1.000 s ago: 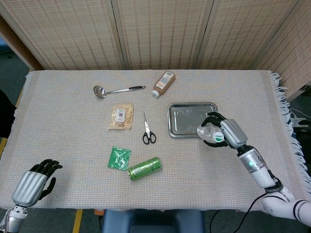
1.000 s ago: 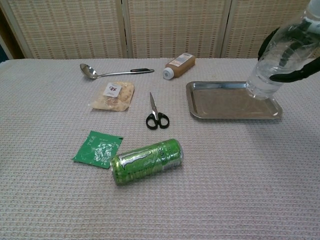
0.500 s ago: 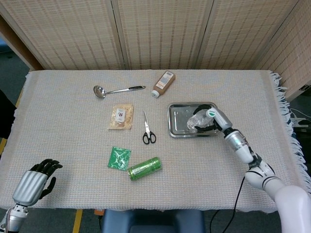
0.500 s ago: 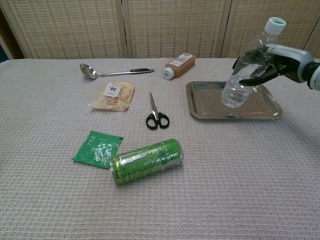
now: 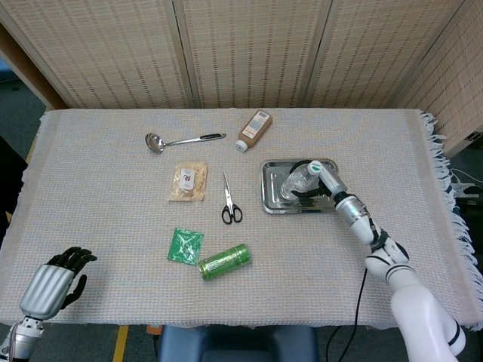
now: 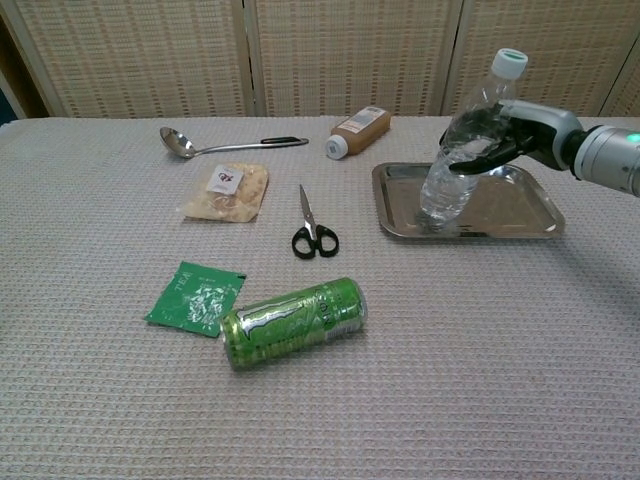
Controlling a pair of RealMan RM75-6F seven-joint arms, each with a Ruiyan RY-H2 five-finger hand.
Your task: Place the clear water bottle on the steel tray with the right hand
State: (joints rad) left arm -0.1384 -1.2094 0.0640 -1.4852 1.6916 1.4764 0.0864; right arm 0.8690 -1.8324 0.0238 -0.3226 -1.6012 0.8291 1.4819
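The clear water bottle point(image 6: 455, 160), with a pale green cap, tilts to the right above the steel tray point(image 6: 520, 215); its base is at or just above the tray's left part. My right hand point(image 6: 505, 135) grips the bottle around its upper body. In the head view the bottle point(image 5: 296, 183) and right hand point(image 5: 321, 185) sit over the tray point(image 5: 273, 197). My left hand point(image 5: 56, 279) hovers above the table's near left corner, fingers curled, nothing in it.
Black-handled scissors point(image 6: 314, 232) lie left of the tray. A green can point(image 6: 293, 322) and green packet point(image 6: 196, 297) lie near the front. A brown bottle point(image 6: 359, 131), a ladle point(image 6: 225, 145) and a snack packet point(image 6: 227, 190) lie further back.
My right hand has carried the bottle left and down from the tray's right front edge to over its left part. The left hand has not moved.
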